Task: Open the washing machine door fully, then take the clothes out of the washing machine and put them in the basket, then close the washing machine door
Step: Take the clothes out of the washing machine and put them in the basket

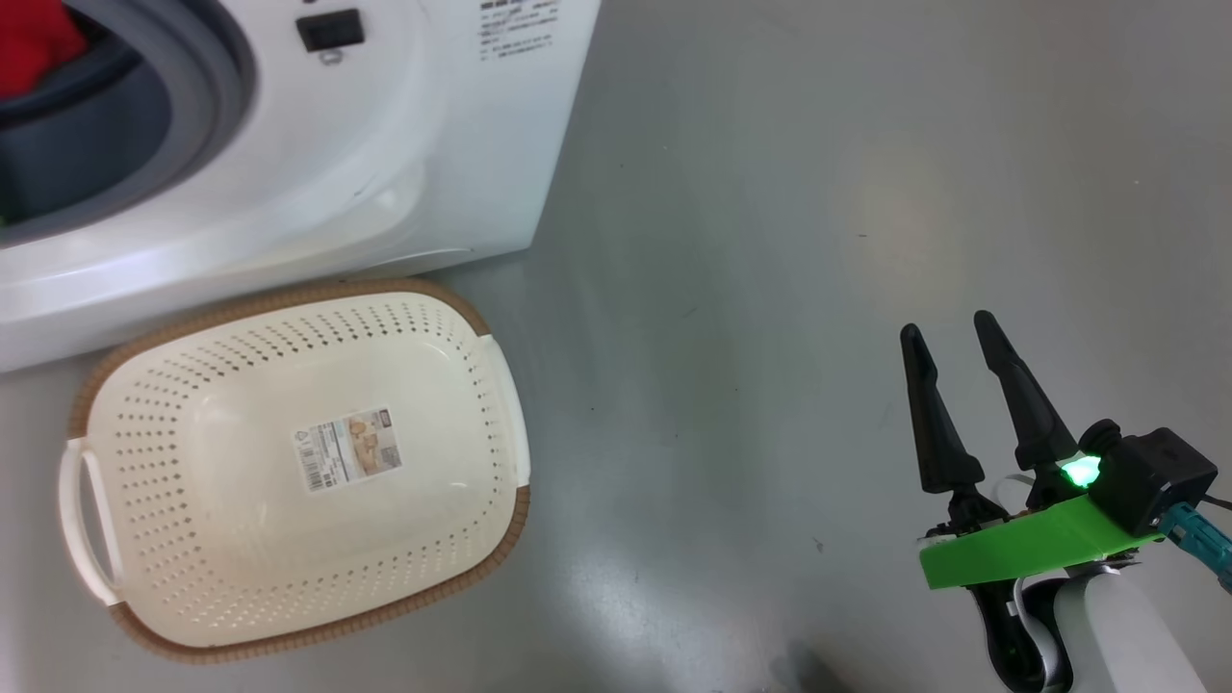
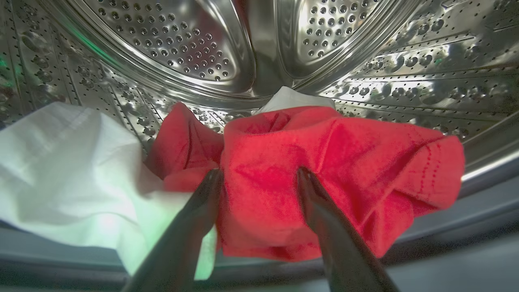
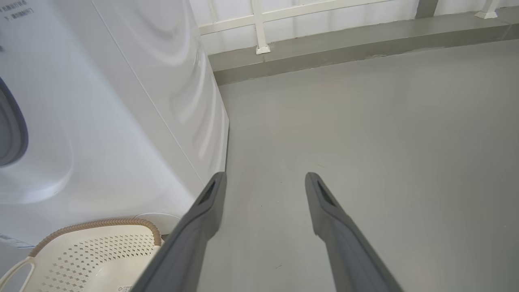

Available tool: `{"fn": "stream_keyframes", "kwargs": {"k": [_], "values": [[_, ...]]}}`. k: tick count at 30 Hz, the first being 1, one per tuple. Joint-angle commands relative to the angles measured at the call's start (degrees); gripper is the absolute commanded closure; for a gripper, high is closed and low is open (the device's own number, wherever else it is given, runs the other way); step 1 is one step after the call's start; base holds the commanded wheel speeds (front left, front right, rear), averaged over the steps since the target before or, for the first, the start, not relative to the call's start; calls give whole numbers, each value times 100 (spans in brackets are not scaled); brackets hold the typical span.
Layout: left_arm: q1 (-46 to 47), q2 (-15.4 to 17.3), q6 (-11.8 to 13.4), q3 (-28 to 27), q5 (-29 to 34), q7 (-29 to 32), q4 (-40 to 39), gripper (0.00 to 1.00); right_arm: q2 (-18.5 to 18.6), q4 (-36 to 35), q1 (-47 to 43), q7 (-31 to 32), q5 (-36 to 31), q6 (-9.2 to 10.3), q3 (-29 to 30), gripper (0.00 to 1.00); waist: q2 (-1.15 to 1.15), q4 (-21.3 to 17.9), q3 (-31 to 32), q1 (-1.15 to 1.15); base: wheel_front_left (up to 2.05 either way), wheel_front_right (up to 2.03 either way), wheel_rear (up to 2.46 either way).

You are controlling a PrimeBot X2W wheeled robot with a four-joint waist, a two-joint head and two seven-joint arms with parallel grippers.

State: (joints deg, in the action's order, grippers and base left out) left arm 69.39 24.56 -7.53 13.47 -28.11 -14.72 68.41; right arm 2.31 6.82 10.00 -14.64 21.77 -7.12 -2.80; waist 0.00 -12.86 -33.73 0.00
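Left gripper [image 2: 258, 172] is pointing, jaws spread wide, at the clothes [image 2: 348, 158] inside the washing machine [image 1: 385, 144]. Before the machine the basket [image 1: 241, 313] is sitting on grey floor [image 1: 770, 241], its label [image 1: 348, 449] too small to read; right gripper [image 1: 947, 325] is hanging open to the machine's right.

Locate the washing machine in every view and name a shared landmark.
Head view: washing machine, upper left corner.
Left wrist view: its steel drum surrounds the red clothes.
Right wrist view: white body along the left.
Shared landmark: basket at the machine's foot, head and right wrist views.
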Motion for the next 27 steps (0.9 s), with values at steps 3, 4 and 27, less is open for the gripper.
{"fn": "stream_keyframes", "kwargs": {"k": [3,4,27], "values": [[188,370,19,-61,93,-28,107,0,56,-157,1,-36,76,-36,-154,0,0,-86,-68,0,0,0,0],[209,374,18,-45,96,-26,162,0,56,-162,0,-36,79,-36,-159,0,0,-94,-75,0,0,0,0],[-662,122,46,-731,19,-27,-1107,100,56,-78,23,-36,-14,-36,-101,0,0,139,378,0,0,0,0]]}}
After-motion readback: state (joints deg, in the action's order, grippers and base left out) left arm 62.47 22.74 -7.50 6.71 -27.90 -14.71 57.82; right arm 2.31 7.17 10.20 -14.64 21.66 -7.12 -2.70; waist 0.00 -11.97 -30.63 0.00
